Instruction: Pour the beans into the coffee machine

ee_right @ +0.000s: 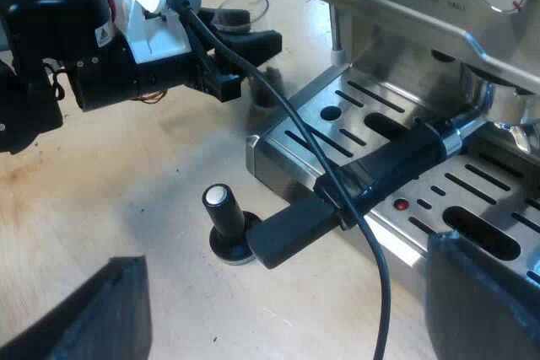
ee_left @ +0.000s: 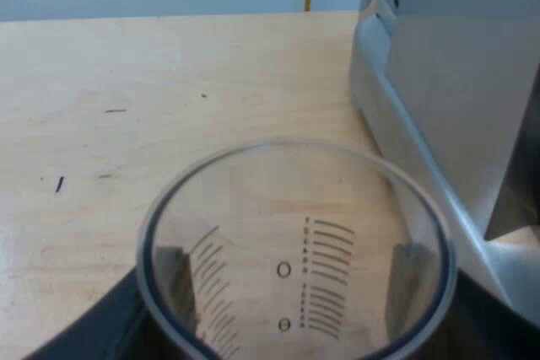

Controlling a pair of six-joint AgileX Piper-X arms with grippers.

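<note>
Measuring glass (ee_left: 295,233) is clamped in the left gripper's (ee_left: 291,284) jaws, close beside the espresso machine (ee_left: 456,82). Right gripper's (ee_right: 283,305) jaws stand wide apart near the tamper (ee_right: 224,218) on the counter (ee_right: 126,200).

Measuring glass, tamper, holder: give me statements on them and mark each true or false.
1. The left hand grips the measuring glass. True.
2. Beans fill the glass to its rim. False: the table shows through its clear wall.
3. The tamper stands upright on the table. True.
4. The holder lies loose on the table. False: it is locked into the machine, with its handle out over the drip tray.
</note>
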